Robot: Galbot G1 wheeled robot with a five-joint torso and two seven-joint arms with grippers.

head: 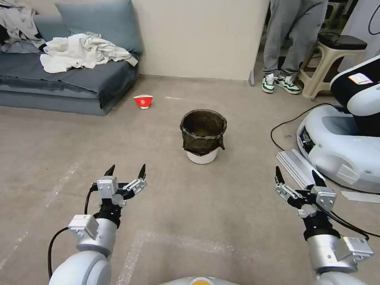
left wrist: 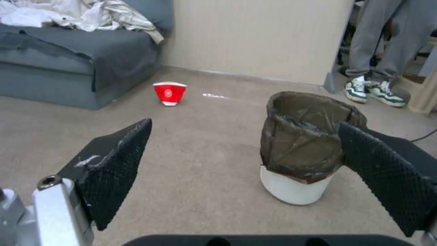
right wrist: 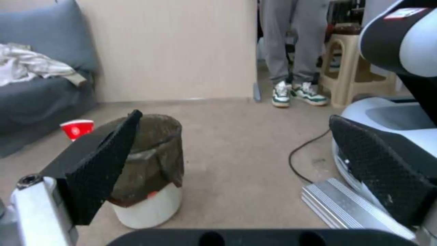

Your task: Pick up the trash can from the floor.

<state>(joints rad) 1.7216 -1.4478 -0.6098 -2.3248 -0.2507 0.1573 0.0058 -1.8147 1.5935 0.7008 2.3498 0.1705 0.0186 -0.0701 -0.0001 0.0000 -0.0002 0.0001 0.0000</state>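
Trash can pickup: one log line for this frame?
trash can: upright on floor, untouched | left pincer: open, short of it | right pincer: open, short of it | paper bowl: by sofa

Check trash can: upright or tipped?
Upright. The trash can stands on its white base on the floor, bag-lined opening facing up.

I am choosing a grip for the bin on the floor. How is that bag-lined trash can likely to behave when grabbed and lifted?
The trash can looks empty inside, so probably light. Its bag is loose and crinkled over the rim, so fingers clamping there may slip or bunch the film. The white plastic base looks stiffer. It stands upright on the floor with both grippers apart from it, and a sideways nudge could tip it.
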